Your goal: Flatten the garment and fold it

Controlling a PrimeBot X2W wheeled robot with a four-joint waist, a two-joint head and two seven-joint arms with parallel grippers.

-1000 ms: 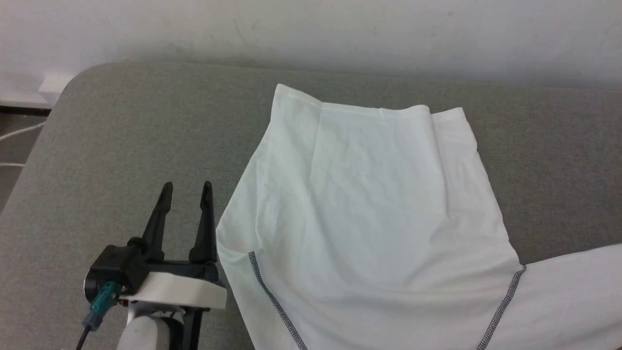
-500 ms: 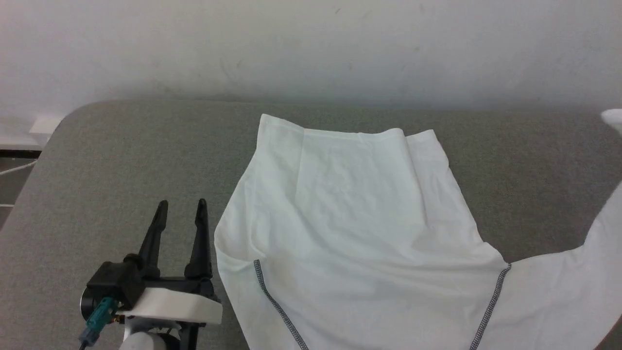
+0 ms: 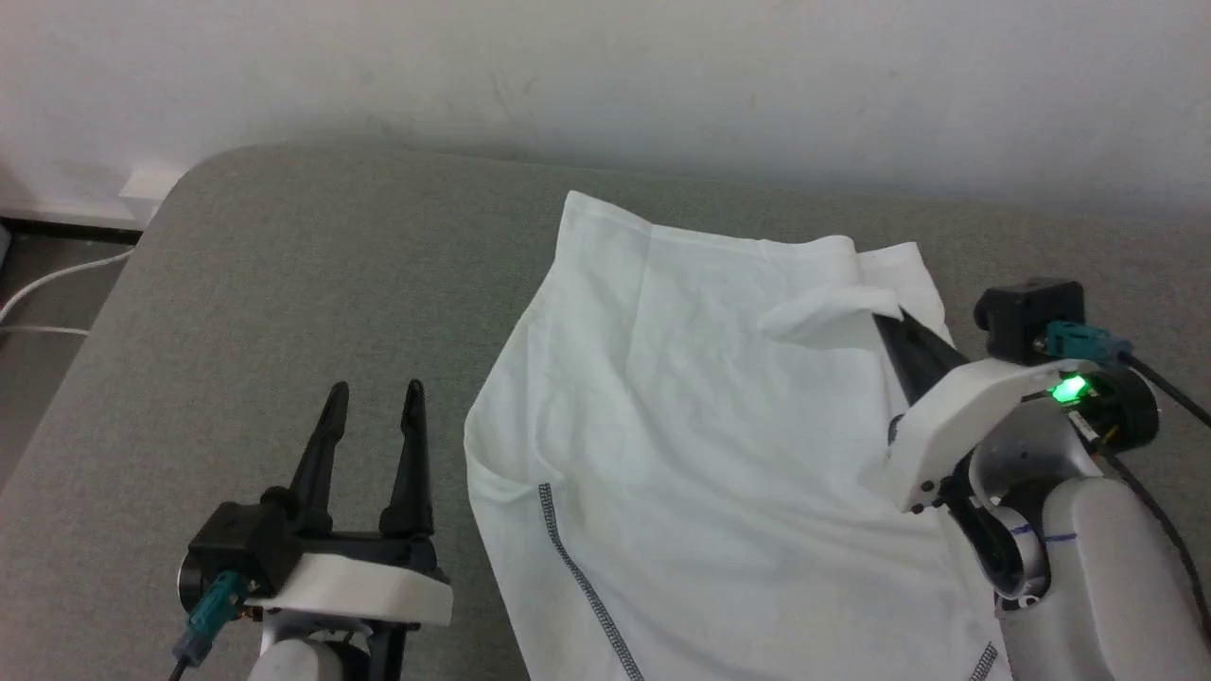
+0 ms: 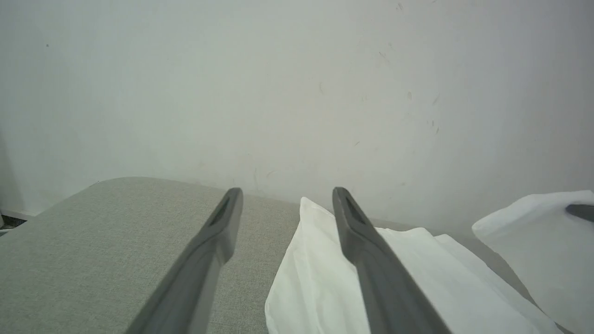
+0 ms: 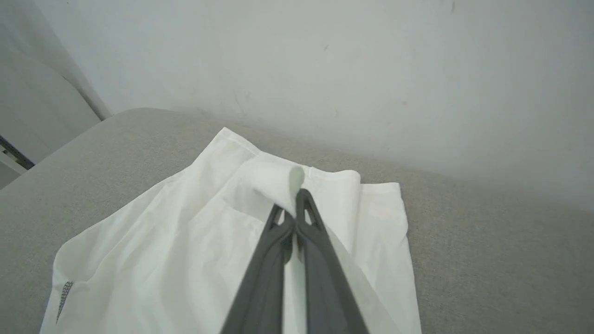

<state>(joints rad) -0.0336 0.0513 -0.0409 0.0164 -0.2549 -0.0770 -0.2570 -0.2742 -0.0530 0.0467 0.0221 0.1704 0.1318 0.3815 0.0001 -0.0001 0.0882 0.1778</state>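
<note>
— Garment [image 3: 700,454] placement?
— Spread on the grey upholstered surface [image 3: 284,284], far hem close to the white wall [image 3: 605,76], near part running off the bottom edge of the head view. Mostly flat, lightly wrinkled, with a dark zigzag seam [image 3: 587,591] slanting across the near left part.
— And relative to the left gripper [image 3: 376,388]?
— Just to its right, not touching. Fingers spread wide, pointing toward the wall, over bare grey upholstery, nothing between them. In the left wrist view, left edge of the cloth visible in the background through the gap between the fingers.
— Right gripper [image 3: 891,326]?
— Over the far right part of the garment, fingers pressed together, pinching a fold of the thin white fabric. Flap raised above the rest of the cloth and draped around the fingertips. Beyond it, the far right corner lying flat on the upholstery.
— Anything else around?
— Green light [image 3: 1069,388] glowing on the right wrist. White cable [image 3: 57,279] on the floor past the left end of the surface.
</note>
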